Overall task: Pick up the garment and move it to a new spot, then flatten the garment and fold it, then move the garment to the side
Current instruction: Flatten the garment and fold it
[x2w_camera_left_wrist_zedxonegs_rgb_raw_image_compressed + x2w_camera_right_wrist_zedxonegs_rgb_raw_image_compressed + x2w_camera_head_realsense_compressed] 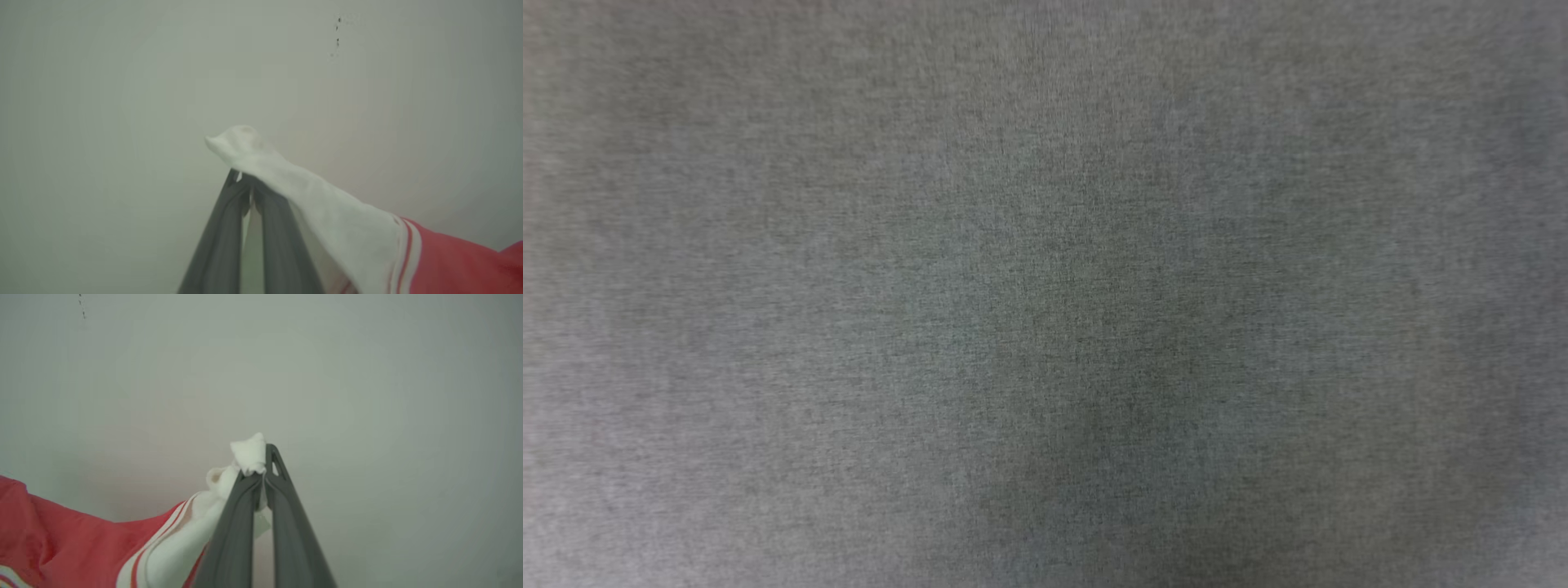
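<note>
The garment point(445, 261) is a red shirt with white sleeves and red-white striped trim. In the left wrist view my left gripper point(245, 183) is shut on the white cloth, which pokes out past the fingertips and trails down to the right into the red body. My right gripper point(263, 473) is shut on another bunch of white cloth in the right wrist view. From there the garment point(61, 539) stretches to the lower left. Both grippers hold it up in front of a pale surface.
A plain pale grey-white surface point(122, 102) lies behind both grippers, with a few small dark specks point(337, 36) on it. The head view takes in a blurred grey woven surface point(1045, 294) at close range.
</note>
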### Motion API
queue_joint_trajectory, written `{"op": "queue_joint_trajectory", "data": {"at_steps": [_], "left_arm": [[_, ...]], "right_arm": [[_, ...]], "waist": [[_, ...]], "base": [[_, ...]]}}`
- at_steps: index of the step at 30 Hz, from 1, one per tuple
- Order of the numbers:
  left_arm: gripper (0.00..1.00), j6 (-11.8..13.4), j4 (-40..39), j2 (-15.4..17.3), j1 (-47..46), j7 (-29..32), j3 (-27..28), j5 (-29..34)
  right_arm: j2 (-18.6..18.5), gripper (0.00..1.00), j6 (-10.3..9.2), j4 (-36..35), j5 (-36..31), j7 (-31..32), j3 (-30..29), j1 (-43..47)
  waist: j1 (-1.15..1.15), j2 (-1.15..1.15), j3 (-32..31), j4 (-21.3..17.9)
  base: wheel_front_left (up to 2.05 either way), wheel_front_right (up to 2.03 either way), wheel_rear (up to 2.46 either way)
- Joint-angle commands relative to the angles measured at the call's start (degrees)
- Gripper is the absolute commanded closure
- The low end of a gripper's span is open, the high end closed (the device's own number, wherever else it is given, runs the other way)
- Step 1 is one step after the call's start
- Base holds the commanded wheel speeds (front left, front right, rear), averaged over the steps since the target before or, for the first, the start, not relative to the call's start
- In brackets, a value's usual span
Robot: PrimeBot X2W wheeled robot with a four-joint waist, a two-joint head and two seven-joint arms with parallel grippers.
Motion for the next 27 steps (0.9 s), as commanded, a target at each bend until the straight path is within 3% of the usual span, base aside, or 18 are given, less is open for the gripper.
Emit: {"op": "queue_joint_trajectory", "data": {"at_steps": [1, 10, 17, 27], "left_arm": [[1.00, -0.5, 0.8, -0.1, 0.9, -0.5, 0.1, -0.3], [1.00, -4.2, 10.4, -2.9, 8.3, -5.1, -0.6, -2.8], [1.00, -6.3, 15.2, -4.9, 20.3, -7.0, -2.1, -3.6], [1.00, -6.1, 1.1, -5.8, 48.8, -7.4, 7.6, -2.6]], "right_arm": [[0.2, 1.00, -0.04, 1.2, 0.5, -0.7, 0.6, -0.8], [1.6, 1.00, -0.04, 12.3, 3.2, -6.0, 5.5, 3.6], [2.5, 1.00, -0.04, 18.0, 6.6, -7.4, 10.1, 15.7], [0.5, 1.00, -0.03, 12.4, 13.4, -10.9, 16.0, 39.6]], "waist": [[-0.01, 0.00, 1.8, -0.1], [-0.01, 0.00, 2.0, 0.1], [-0.01, 0.00, -4.5, 0.2], [-0.01, 0.00, -17.1, -0.5]], "base": [[0.00, 0.00, 0.00], [0.00, 0.00, 0.00], [0.00, 0.00, 0.00], [0.00, 0.00, 0.00]]}}
